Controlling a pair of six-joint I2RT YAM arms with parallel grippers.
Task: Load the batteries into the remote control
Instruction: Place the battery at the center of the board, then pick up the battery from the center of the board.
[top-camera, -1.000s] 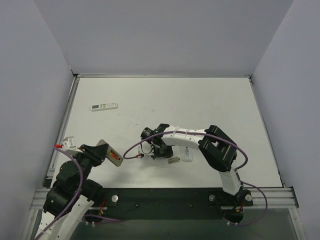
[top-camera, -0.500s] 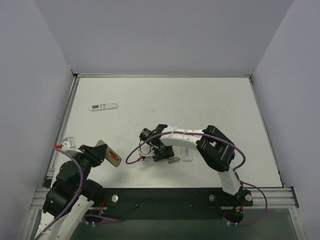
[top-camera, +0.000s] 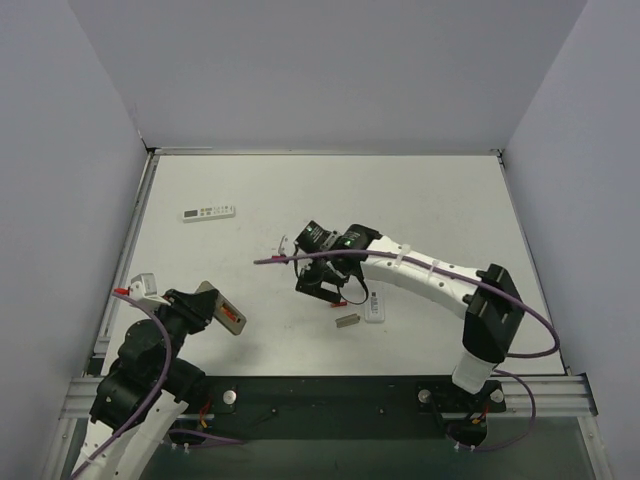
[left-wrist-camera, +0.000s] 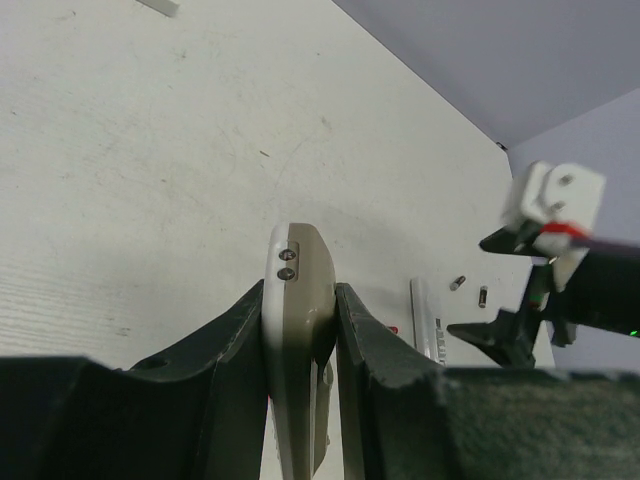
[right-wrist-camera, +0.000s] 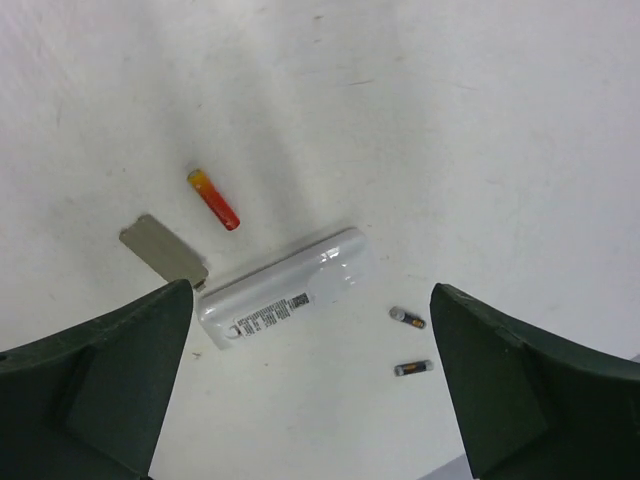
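Our right pincer (right-wrist-camera: 310, 288) gapes above the remote control (right-wrist-camera: 285, 290); well off to its side, our left pincer (left-wrist-camera: 298, 295) clamps a grey-beige slab (left-wrist-camera: 290, 255).
Between the spread right fingers (right-wrist-camera: 100, 380) we see the remote lying label-up on the table (right-wrist-camera: 450, 120); two dark batteries (right-wrist-camera: 408, 318) sit just beside it toward one finger, a grey cover (right-wrist-camera: 160, 248) and an orange-red cylinder (right-wrist-camera: 213, 198) toward the other.

Crowded right under the spread right gripper (right-wrist-camera: 310, 300): remote control (right-wrist-camera: 285, 290), grey cover (right-wrist-camera: 163, 250) just beside one end, red-orange stick (right-wrist-camera: 213, 198) near, two batteries (right-wrist-camera: 407, 318) by the other end. Wide bare table (top-camera: 430, 200) far and right. Right arm (top-camera: 430, 278) slung across the middle, left gripper (left-wrist-camera: 300, 300) clamping a beige piece (left-wrist-camera: 295, 260) near left, long white remote (top-camera: 208, 212) far left.
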